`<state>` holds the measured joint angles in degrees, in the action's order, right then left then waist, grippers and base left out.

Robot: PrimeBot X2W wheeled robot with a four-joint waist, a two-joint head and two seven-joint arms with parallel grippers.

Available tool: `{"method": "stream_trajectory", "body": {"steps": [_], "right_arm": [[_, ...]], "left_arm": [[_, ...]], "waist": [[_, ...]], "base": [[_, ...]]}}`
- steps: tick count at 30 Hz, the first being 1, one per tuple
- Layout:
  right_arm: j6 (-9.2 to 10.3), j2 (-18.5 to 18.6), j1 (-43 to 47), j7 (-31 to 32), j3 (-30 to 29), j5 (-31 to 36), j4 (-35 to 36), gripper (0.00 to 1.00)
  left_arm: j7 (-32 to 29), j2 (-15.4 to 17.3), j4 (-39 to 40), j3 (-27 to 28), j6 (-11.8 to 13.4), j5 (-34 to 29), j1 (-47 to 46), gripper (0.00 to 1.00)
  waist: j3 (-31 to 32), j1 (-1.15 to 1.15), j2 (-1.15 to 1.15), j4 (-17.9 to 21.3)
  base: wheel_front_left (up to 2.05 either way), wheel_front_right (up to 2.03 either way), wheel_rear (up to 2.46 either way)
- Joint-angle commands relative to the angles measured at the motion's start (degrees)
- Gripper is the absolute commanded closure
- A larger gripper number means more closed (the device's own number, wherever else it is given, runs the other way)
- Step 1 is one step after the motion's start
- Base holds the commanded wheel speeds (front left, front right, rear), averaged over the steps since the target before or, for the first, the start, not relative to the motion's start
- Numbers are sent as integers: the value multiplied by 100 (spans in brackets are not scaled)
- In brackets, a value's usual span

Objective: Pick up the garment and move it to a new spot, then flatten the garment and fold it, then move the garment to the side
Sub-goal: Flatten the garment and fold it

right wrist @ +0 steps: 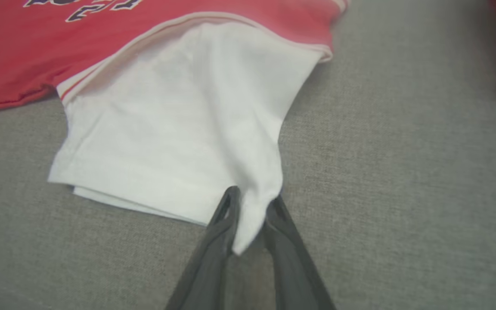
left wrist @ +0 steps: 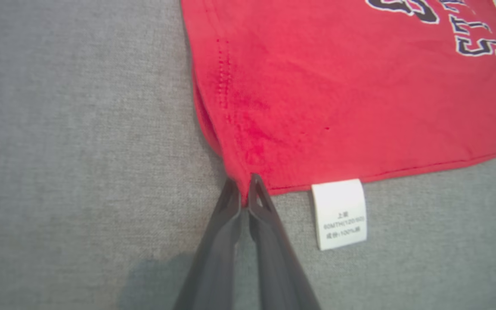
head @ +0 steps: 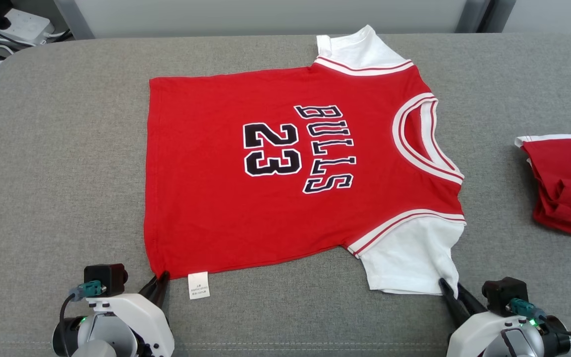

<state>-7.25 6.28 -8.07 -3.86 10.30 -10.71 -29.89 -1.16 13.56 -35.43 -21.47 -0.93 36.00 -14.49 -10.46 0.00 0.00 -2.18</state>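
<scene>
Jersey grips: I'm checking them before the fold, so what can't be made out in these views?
Care label: print too small and blurred, left wrist view.
Second red garment: cut by the head view's right edge.
Right gripper: sleeve cloth hides how deep its fingers bite, right wrist view.

The worktop [head: 52, 148] was covered in grey woven cloth, with a rounded corner at far left. A red jersey [head: 206, 213] lay spread flat on it near the middle, print side up, hem toward the robot's left and neckline toward its right. The near sleeve [head: 409, 258] and the far sleeve [head: 355, 47] were white. A white care label [head: 198, 285] projected from the near hem corner onto the cloth. Well apart, at the right edge, a second red garment [head: 568, 188] lay crumpled.
</scene>
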Motion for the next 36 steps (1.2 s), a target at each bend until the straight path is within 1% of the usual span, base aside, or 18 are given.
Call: {"method": "stream_trajectory", "body": {"steps": [1, 4, 7, 11, 15, 21, 23, 25, 27, 28, 29, 31, 33, 35, 36], "right_arm": [[-24, 50, -54, 53, 153, -77, 26, 100], [-24, 75, 127, 70, 11, -276, 169, 100], [-24, 151, 526, 181, -191, -408, 566, 100], [-24, 116, 1232, 430, -420, -457, 1385, 100], [-24, 27, 1834, 811, -548, -204, 2252, 100], [-24, -140, 2368, 1420, -643, -149, 3383, 100], [-24, -181, 2306, 1561, -670, -385, 3677, 100], [-24, -208, 2079, 1697, -697, -822, 3847, 100], [-24, -174, 1715, 1816, -731, -1203, 3857, 100], [-24, -113, 1497, 1863, -752, -1375, 3814, 100], [-24, -113, 1497, 1863, -752, -1375, 3814, 100], [-24, -19, 1030, 1952, -793, -1727, 3631, 100], [-24, 166, 533, 2007, -756, -1892, 3391, 100], [-24, 229, 67, 2081, -697, -2194, 3100, 100], [-24, 346, -159, 2077, -671, -2197, 2964, 100]], "left_arm": [[3, 101, 44, 143, -21, 63, -167, 100], [-7, 120, 140, 117, -32, 74, -90, 100], [-70, 215, 381, 147, 23, 107, 61, 100], [-191, 434, 793, 273, 147, 205, 393, 100], [-410, 671, 1423, 425, 334, 329, 788, 100], [-857, 1015, 2541, 603, 581, 495, 1239, 100], [-1017, 1107, 2883, 661, 666, 549, 1303, 100], [-1140, 1145, 3221, 736, 658, 681, 1256, 100], [-1295, 1239, 3433, 781, 691, 713, 1148, 100], [-1350, 1231, 3529, 813, 674, 791, 1065, 100], [-1350, 1231, 3529, 813, 674, 791, 1065, 100], [-1492, 1226, 3637, 844, 625, 932, 875, 100], [-1657, 1214, 3615, 841, 587, 1048, 657, 100], [-1706, 1151, 3551, 869, 530, 1166, 407, 100], [-1723, 1115, 3506, 877, 497, 1221, 277, 100]], "waist": [[-6, 0, 0, -6], [-25, 0, 0, -53], [-66, 0, 0, -115], [-79, 0, 0, -113], [-76, 0, 0, -60], [-127, 0, 0, 19], [-161, 0, 0, 59], [-210, 0, 0, 79], [-261, 0, 0, 103], [-286, 0, 0, 103], [-286, 0, 0, 103], [-358, 0, 0, 95], [-436, 0, 0, 70], [-490, 0, 0, 49], [-525, 0, 0, 24]], "base": [[0, 0, 0], [0, 0, 0], [0, 0, 0], [0, 0, 0], [0, 0, 0], [0, 0, 0], [0, 0, 0], [0, 0, 0], [0, 0, 0], [0, 0, 0], [0, 0, 0], [0, 0, 0], [0, 0, 0], [0, 0, 0], [0, 0, 0]]}}
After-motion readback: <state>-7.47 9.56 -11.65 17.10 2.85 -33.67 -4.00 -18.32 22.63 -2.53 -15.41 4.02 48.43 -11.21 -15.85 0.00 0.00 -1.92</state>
